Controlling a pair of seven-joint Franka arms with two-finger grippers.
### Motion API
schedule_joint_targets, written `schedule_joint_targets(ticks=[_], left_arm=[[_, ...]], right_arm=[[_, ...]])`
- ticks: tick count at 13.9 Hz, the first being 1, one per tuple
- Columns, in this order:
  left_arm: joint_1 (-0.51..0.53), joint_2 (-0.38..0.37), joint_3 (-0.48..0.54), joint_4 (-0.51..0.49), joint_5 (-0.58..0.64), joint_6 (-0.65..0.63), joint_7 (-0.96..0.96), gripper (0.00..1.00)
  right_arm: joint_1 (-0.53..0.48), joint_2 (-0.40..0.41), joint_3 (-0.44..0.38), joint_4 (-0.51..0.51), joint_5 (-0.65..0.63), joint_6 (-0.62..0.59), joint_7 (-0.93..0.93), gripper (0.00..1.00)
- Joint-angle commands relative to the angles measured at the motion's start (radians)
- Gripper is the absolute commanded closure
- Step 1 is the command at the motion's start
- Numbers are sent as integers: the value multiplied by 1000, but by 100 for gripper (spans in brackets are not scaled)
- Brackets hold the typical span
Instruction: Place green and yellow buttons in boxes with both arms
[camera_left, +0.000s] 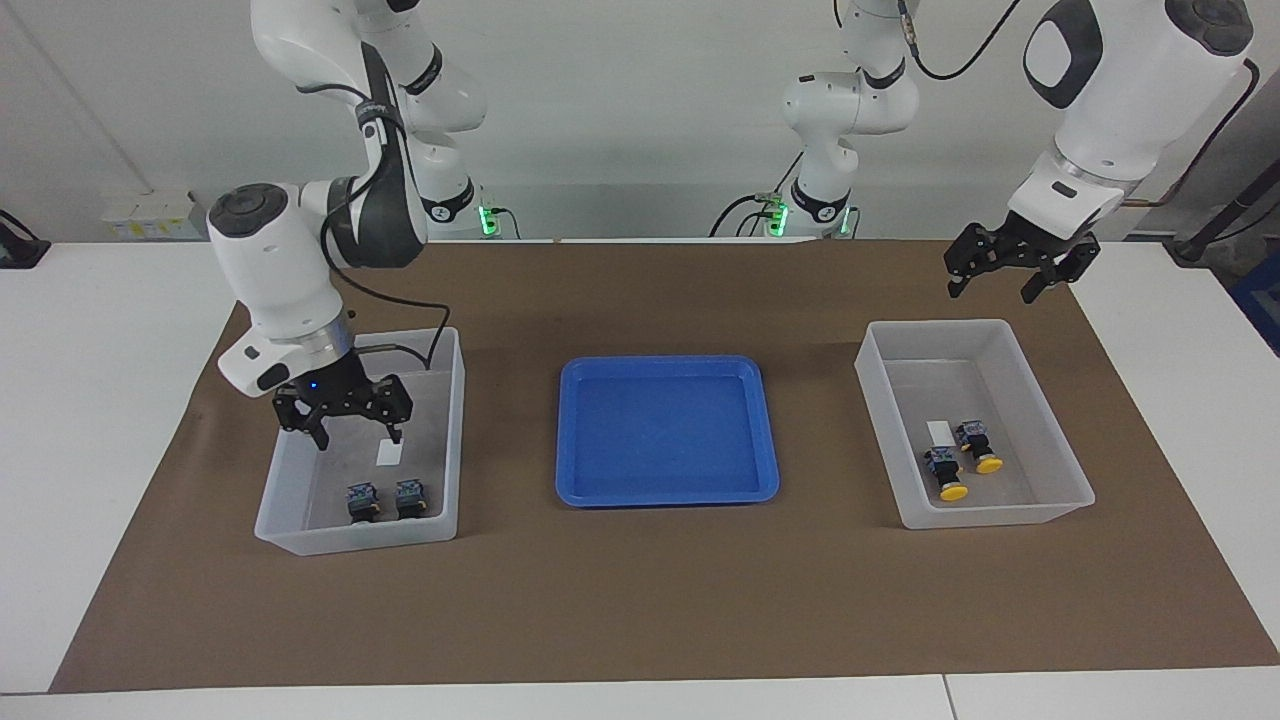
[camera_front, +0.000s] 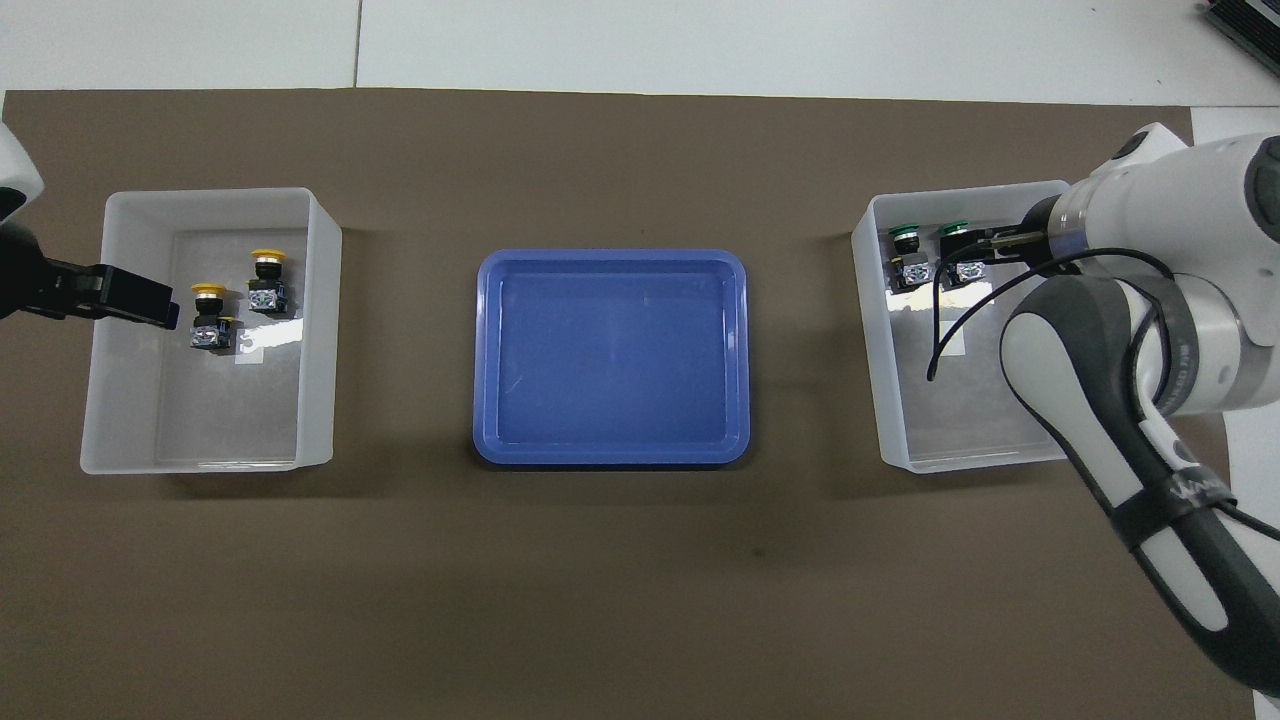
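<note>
With its fingers spread wide and nothing between them, the right gripper (camera_left: 341, 409) hangs over the box (camera_left: 445, 440) at the right arm's end of the table, above that box's far end, and clear of the two green buttons (camera_front: 907, 239) (camera_front: 955, 232), which lie side by side at the box's edge farthest from the robots, just apart from each other, bodies pointing back toward the robots, caps toward that wall. A white sticker (camera_left: 389, 453) shows on the box floor near the buttons. Over at the left arm's end, the left gripper (camera_left: 1007, 270) is up in the air, jaws apart and empty, above the other box (camera_left: 880, 440). Inside that one, two yellow buttons (camera_left: 955, 492) (camera_left: 988, 464) lie close together near its middle, caps pointing away from the robots, beside a small white sticker (camera_left: 939, 431). Between the two boxes, at the mat's centre, sits the blue tray (camera_left: 570, 440)
</note>
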Motion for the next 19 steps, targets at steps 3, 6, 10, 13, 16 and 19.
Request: schedule_joint_targets(ticks=[3,6,10,13,16,19], left_arm=[[4,-34,3,-43,15,11,4,0],[4,-34,3,-43,15,10,4,0],[4,-34,3,-43,15,10,4,0],[4,-34,3,-43,15,10,4,0],[4,-34,3,-43,15,10,4,0],[4,-34,3,-43,15,10,4,0]], right_arm=[[79,-81,4,51,-4,-193,172,0],[84,-163,4,31,-11,-295,169,0],[71,-217,2,26,-11,-376,153,0],[65,-229,-10,29,6,-402,147,0],[45,-232,-10,28,7,-432,62,0],[42,-235,-10,28,7,-430,62,0]])
